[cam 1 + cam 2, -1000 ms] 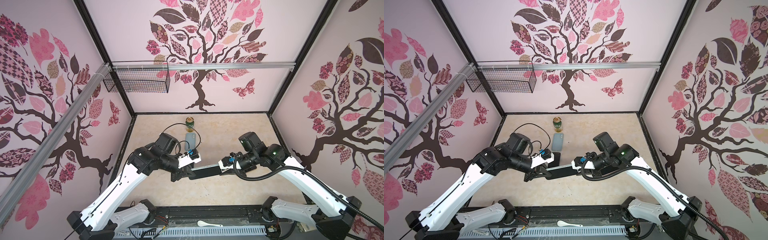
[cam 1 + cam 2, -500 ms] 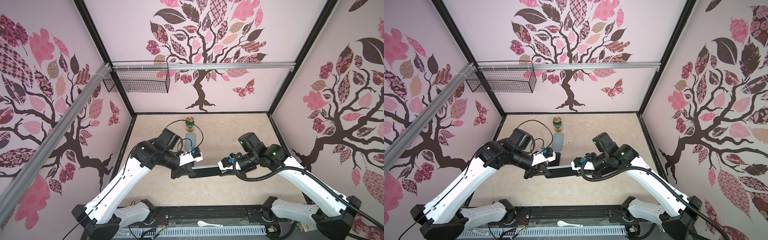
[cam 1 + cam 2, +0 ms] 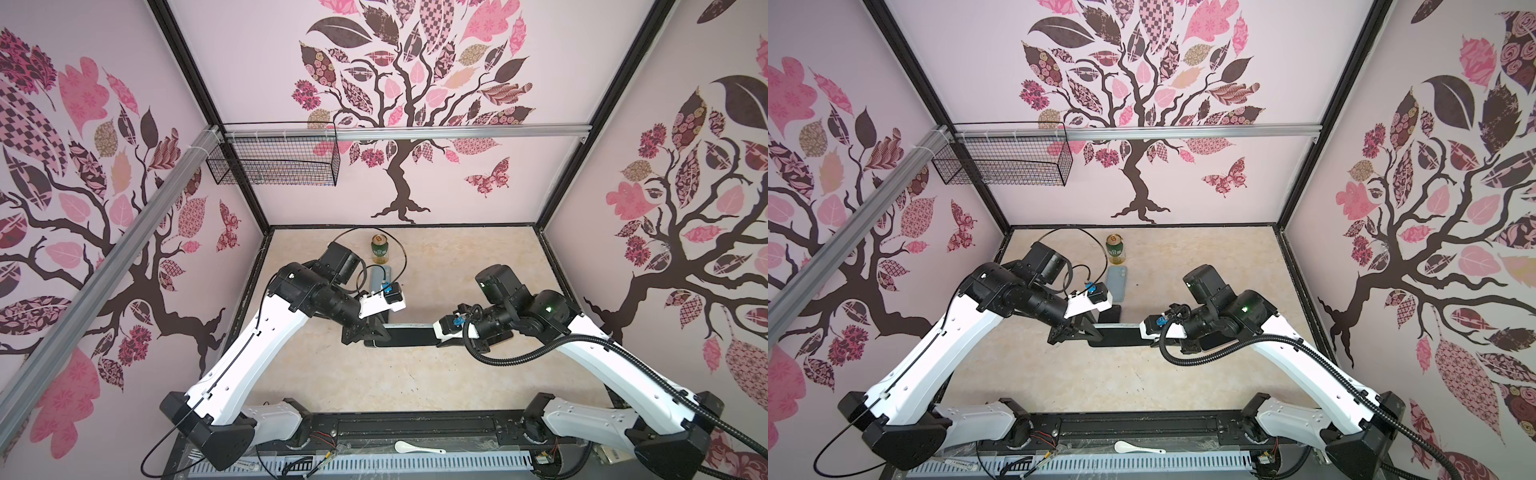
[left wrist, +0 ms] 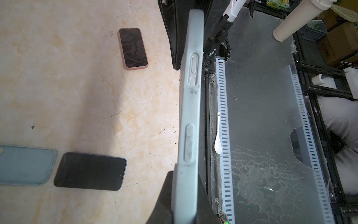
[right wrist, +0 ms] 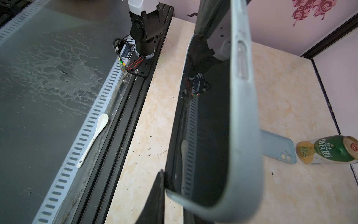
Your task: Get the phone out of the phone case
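Clamped at one end by left end effector (image 3: 371,332), at other by right end effector (image 3: 437,337): phone (image 5: 203,126) inside phone case (image 4: 190,108), held off bench (image 3: 415,386), on robot's side of can (image 3: 380,248). Likely braced both ends for peeling rim, bowing off screen.

We see a pale blue-grey phone case (image 4: 190,116) and the glossy black face of the phone (image 5: 205,126); the table (image 3: 457,374) is cream with yellowish marbling; the walls (image 3: 457,195) are pale pink with dark brown trees and patterned pink leaves; the can (image 3: 379,249) is green and gold; the spoon (image 3: 417,448) is white.
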Motion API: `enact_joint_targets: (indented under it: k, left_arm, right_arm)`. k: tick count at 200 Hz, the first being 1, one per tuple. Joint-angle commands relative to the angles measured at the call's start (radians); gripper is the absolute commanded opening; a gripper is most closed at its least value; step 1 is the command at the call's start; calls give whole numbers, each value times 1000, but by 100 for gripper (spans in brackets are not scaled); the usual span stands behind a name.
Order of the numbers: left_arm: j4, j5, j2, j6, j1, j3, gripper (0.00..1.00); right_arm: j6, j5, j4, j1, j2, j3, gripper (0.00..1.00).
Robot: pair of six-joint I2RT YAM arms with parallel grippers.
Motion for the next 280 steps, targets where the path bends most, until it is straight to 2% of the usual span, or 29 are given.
enact_joint_targets:
  k: [1,110,178,217,280]
  left_arm:
    - [66,41,27,-29,20,67,0]
    - [-10,34,138,42,48,168,0]
    - [-82,99,213,126,62,221,0]
    - [-97,125,223,149,62,213,0]
    - [-123,175,200,170,57,174,0]
  right_arm:
    - [-46,-27,20,56,-42,-1,0]
    - [-65,58,118,124,-67,-32,0]
    - [-91,93,154,131,-71,-40,0]
    - [-65,83,235,131,-101,-74,0]
    - [-22,163,354,130,-154,-106,0]
